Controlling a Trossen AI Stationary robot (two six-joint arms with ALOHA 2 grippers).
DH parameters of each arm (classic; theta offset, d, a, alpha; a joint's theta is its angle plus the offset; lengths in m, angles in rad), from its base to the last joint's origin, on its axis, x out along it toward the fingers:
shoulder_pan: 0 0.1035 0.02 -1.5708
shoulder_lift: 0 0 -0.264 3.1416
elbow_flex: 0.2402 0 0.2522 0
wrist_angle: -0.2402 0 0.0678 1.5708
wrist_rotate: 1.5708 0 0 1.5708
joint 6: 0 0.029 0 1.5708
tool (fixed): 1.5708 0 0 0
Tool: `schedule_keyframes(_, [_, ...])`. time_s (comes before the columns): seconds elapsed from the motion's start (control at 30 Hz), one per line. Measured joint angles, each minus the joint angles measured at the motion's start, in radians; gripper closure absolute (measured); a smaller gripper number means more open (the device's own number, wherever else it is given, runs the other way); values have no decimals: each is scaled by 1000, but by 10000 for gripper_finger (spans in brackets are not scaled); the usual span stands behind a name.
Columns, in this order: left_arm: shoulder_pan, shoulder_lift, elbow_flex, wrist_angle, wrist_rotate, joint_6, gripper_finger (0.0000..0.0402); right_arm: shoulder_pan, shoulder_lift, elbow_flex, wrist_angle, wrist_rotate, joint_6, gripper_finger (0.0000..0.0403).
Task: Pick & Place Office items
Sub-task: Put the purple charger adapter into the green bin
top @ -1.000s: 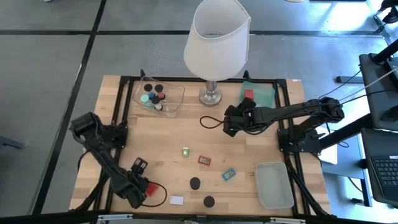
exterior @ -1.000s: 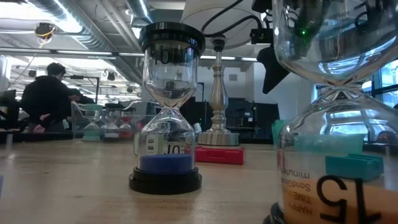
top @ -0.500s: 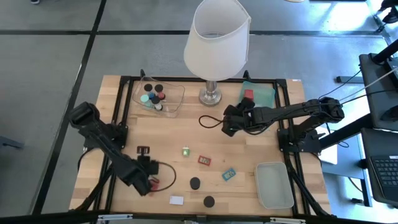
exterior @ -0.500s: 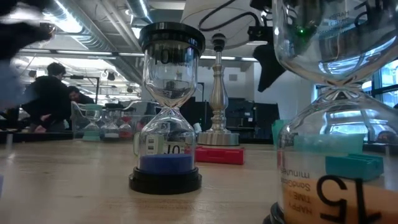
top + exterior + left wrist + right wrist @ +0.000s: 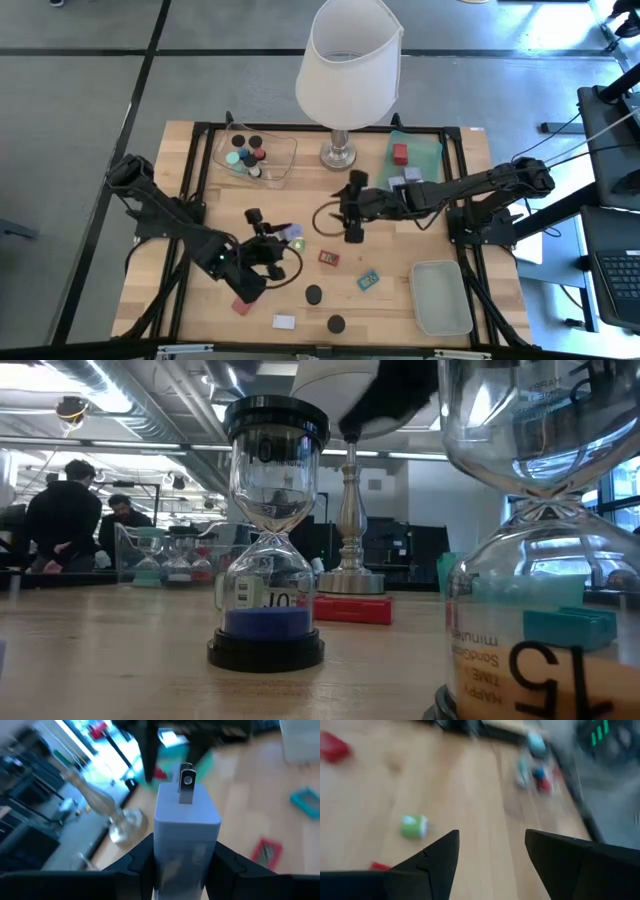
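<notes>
**Plug block clamped in my left gripper**

My left gripper [image 5: 182, 865] is clamped on the lavender plug block [image 5: 186, 827], 2 metal prongs pointing away from me. It looks light, rigid and smooth-sided, so flat faces suit best. My right gripper [image 5: 490, 855] hangs parted, empty.

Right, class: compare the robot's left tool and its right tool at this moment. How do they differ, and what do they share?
The left tool is shut on a lavender block; the right tool stands open with nothing between its fingers. In the high view, the left tool sits nearer the table's front edge, the right tool nearer the lamp. Both are dark, two-fingered, and near the middle of the wooden table.
</notes>
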Motion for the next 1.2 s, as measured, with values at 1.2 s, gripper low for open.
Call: schedule_keyframes(1.2, [24,23,0,543,-74,624,283,80,3,0,344,-85,-287,173])
